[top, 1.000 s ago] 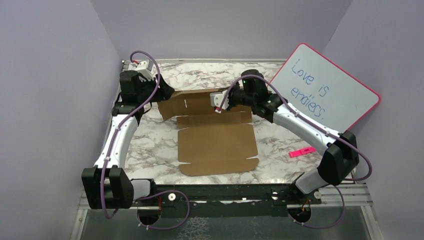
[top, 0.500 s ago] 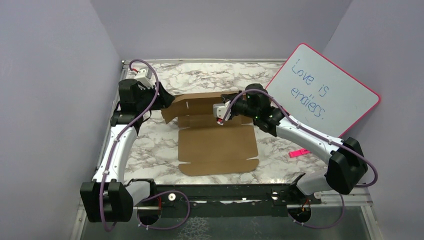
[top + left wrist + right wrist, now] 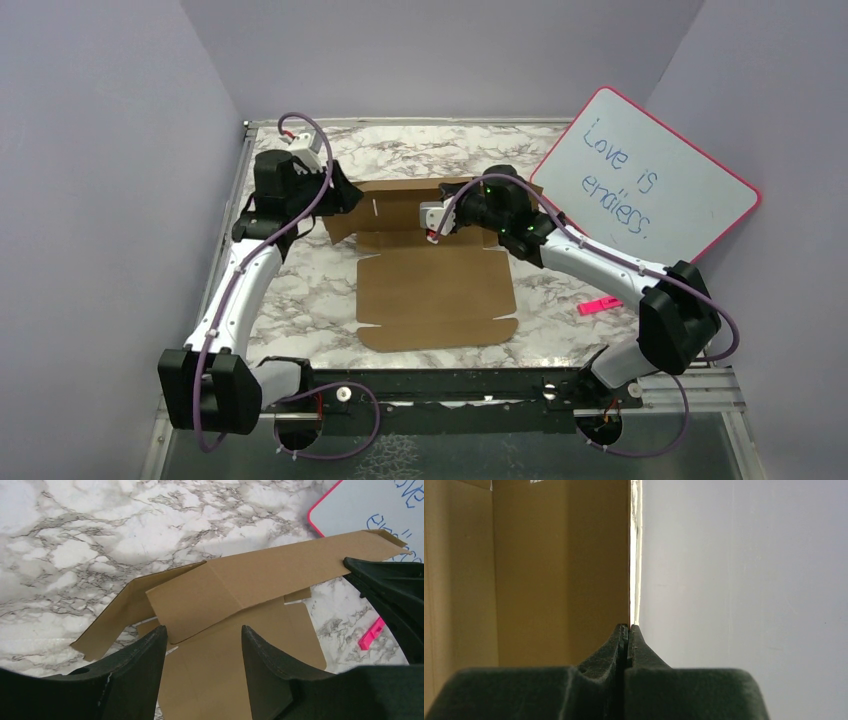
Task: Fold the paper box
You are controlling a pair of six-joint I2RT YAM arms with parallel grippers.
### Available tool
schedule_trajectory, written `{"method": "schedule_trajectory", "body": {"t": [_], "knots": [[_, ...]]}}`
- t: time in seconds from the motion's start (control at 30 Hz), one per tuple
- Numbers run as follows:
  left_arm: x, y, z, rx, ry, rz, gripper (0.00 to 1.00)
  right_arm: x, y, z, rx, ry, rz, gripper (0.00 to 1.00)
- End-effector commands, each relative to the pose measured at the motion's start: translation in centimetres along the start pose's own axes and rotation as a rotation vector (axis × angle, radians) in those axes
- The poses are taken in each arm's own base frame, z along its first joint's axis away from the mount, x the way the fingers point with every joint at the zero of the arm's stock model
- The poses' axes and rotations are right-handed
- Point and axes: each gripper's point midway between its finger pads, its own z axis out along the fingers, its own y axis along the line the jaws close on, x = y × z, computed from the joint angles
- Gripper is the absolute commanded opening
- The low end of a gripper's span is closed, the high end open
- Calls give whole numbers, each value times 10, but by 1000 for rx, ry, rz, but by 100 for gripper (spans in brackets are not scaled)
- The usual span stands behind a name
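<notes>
The paper box is a flat brown die-cut cardboard sheet in the middle of the marble table, with its back panel lifted off the surface. My right gripper is shut on the top edge of that raised panel; in the right wrist view the jaws pinch the thin cardboard edge. My left gripper is open and empty, hovering over the panel's left end. The left wrist view shows its fingers spread above the cardboard.
A pink-rimmed whiteboard with blue writing leans at the back right and also shows in the left wrist view. A pink marker lies on the table right of the sheet. Purple walls enclose the table.
My left gripper has moved right, closer to the raised panel's left end. My right gripper has moved slightly down, still holding the panel's edge.
</notes>
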Motion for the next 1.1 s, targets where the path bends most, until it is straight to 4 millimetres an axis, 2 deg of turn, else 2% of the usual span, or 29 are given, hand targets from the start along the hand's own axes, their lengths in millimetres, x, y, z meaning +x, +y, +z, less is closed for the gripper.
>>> {"method": "schedule_trajectory", "body": {"t": [0.0, 0.17, 0.4, 0.73, 1.07], "knots": [[-6, -10, 12, 2, 1, 21, 57, 3, 8, 5, -1, 6, 1, 1], [4, -10, 28, -4, 32, -3, 53, 2, 9, 4, -3, 3, 10, 1], [18, -31, 45, 77, 14, -69, 51, -4, 15, 3, -14, -30, 49, 1], [20, -40, 44, 149, -101, -173, 52, -3, 41, 2, -32, -24, 41, 1], [44, -34, 36, 153, -117, -240, 56, 1, 69, 3, -39, 66, -70, 1]]}}
